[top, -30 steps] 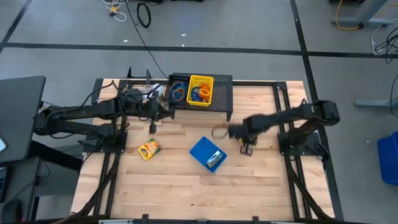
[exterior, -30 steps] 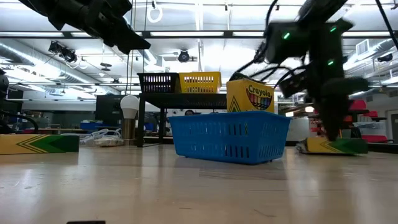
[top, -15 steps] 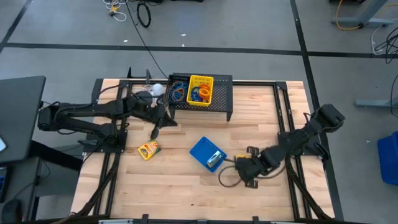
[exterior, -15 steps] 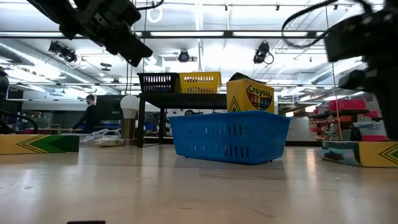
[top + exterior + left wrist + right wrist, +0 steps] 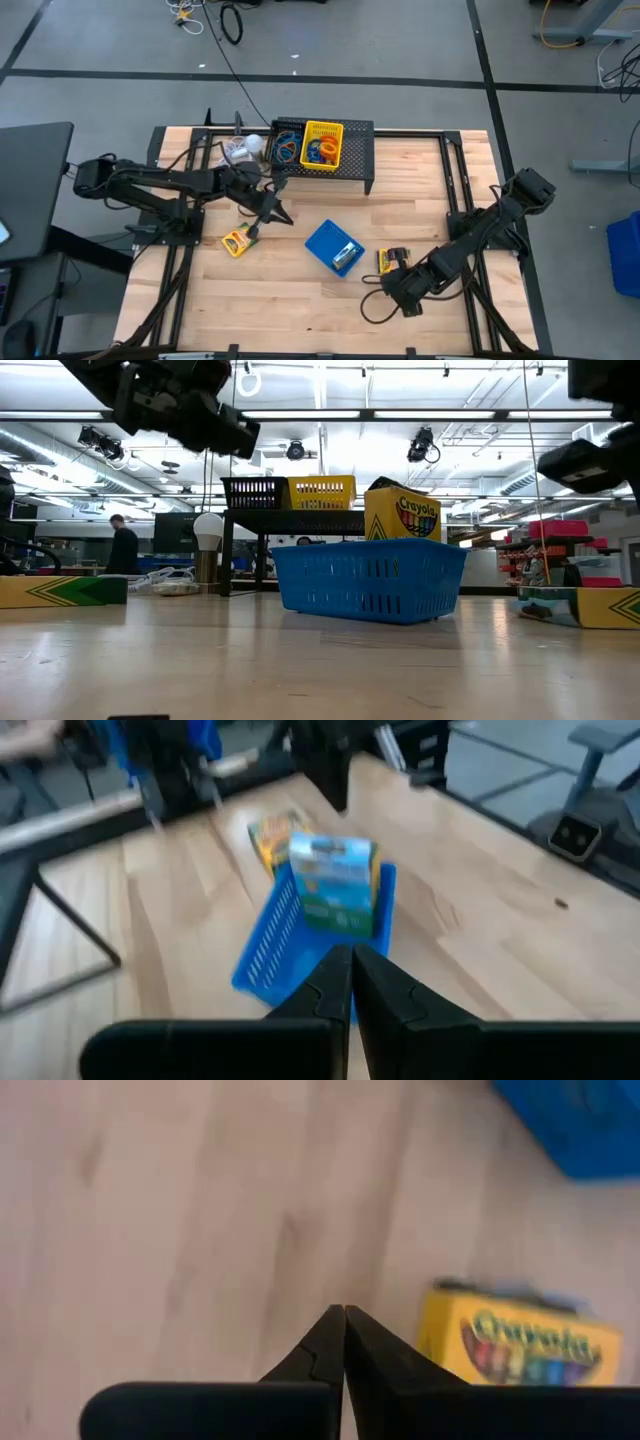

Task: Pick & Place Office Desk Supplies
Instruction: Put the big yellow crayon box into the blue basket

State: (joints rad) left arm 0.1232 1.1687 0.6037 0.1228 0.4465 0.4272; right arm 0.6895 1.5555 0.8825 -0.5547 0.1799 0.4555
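Both pincers pressed together and empty, the right pincer (image 5: 392, 290) hovers beside a loose crayon box (image 5: 390, 260) at the blue tray's (image 5: 322, 243) four o'clock; next it must spread and grasp that box.

High cam straight down; low cam table-level; both share blue tray (image 5: 333, 246); wrist cams blurry.

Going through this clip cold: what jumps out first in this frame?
The blue mesh tray sits mid-table with a crayon box standing upright inside it. Two more crayon boxes lie flat on the wood: one near the left gripper, one by the right gripper; both grippers are shut and empty. At the back, a yellow tray of coloured rubber bands sits on the black mesh stand.
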